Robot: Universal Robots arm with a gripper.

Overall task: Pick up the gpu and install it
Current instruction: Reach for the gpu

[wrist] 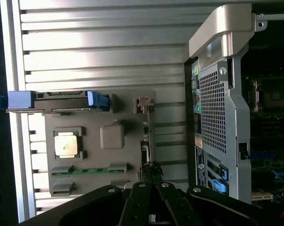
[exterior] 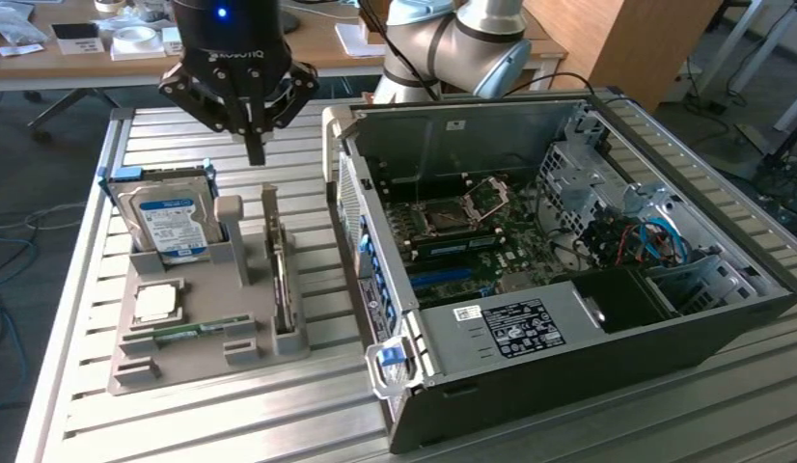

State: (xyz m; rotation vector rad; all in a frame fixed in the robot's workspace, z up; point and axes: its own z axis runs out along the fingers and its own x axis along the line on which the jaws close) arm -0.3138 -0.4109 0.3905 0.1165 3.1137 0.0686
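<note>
GPU stands on edge in a slot of the grey holder on the desk (beside the open computer case); the hand, fingers pressed together, hangs just above it, holding nothing.

Bright, even light washes over the ribbed silver metal table, and its slats glare almost white in the wrist view. The open black computer case is shadowed inside, nearly black from the wrist. Shadows elsewhere are soft.
</note>
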